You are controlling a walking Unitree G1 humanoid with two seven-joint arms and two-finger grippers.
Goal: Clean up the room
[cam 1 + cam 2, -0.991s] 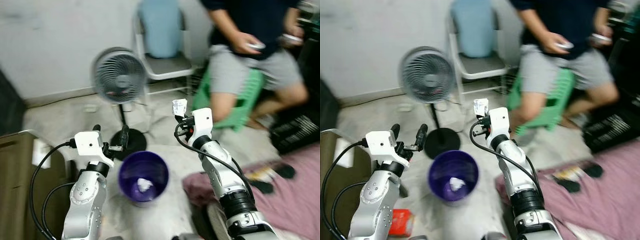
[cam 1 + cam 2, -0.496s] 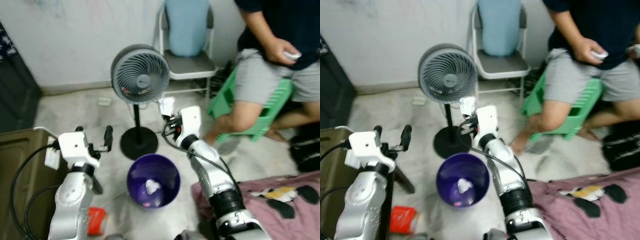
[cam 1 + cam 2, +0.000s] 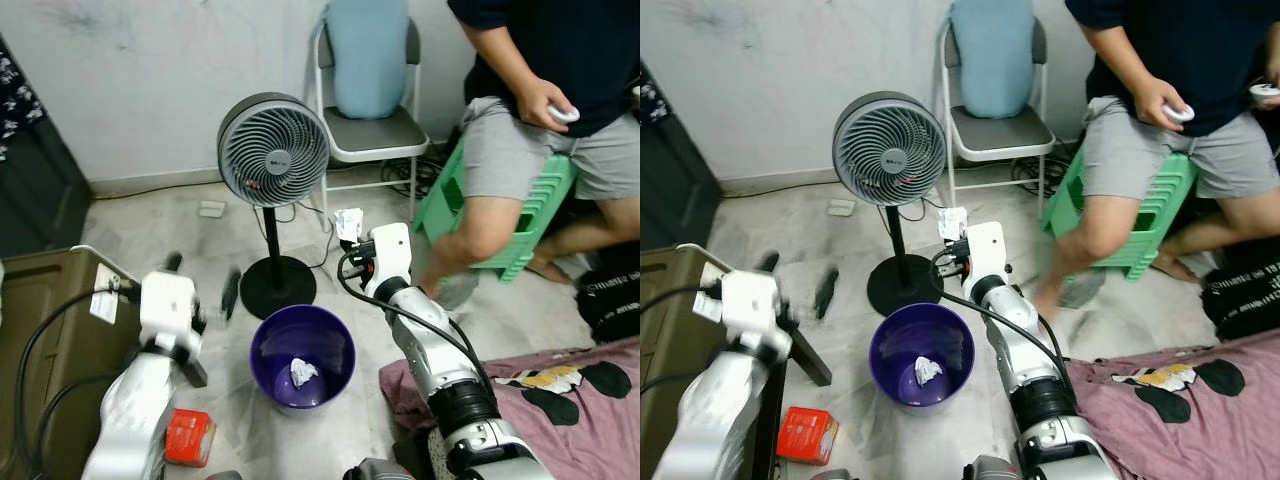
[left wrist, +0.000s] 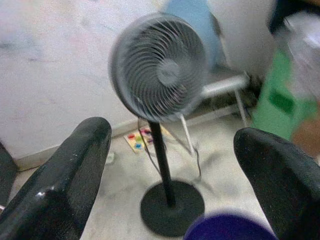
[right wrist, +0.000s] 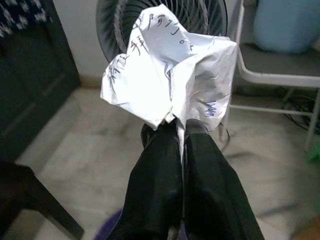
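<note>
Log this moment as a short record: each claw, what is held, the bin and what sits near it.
right claw: shut on a crumpled paper, held up beside the bin, near the fan
left claw: open, holding nothing, pointed at the fan
bin: purple, on the floor between the arms, one paper wad inside
red box: on the floor by the left arm
person: seated on a green stool

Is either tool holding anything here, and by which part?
The right tool pinches a crumpled paper by its lower edge, fingers shut. The left tool is open and holds nothing.
</note>
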